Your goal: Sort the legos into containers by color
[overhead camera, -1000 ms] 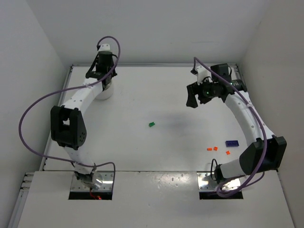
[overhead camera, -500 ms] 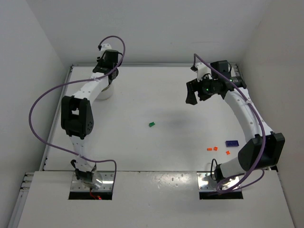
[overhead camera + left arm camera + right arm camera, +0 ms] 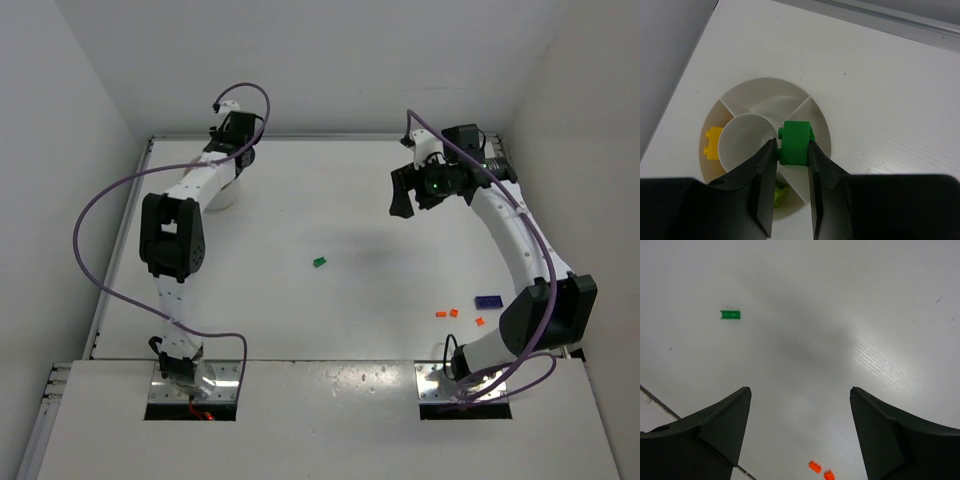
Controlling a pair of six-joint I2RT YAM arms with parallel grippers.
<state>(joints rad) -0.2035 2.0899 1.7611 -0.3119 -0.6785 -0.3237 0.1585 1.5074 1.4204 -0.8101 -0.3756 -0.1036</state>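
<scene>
In the left wrist view my left gripper (image 3: 792, 146) is shut on a green lego (image 3: 794, 142), held just above the white divided dish (image 3: 771, 106). A yellow brick (image 3: 713, 142) lies in the dish's left section and a lime piece (image 3: 781, 193) in a near section. From above, the dish (image 3: 222, 195) shows at the table's far left, partly under the arm. My right gripper (image 3: 404, 198) hangs open and empty high over the table. Another green lego (image 3: 320, 262) lies mid-table; it also shows in the right wrist view (image 3: 730, 315).
Near the right arm lie several small orange pieces (image 3: 447, 313) and a blue brick (image 3: 488, 301). Two of the orange ones (image 3: 814, 466) show between the right fingers. The back wall and table edge run just behind the dish.
The left arm's elbow has swung forward and to the right while its wrist stays over the dish. The right gripper has spread slightly wider.
</scene>
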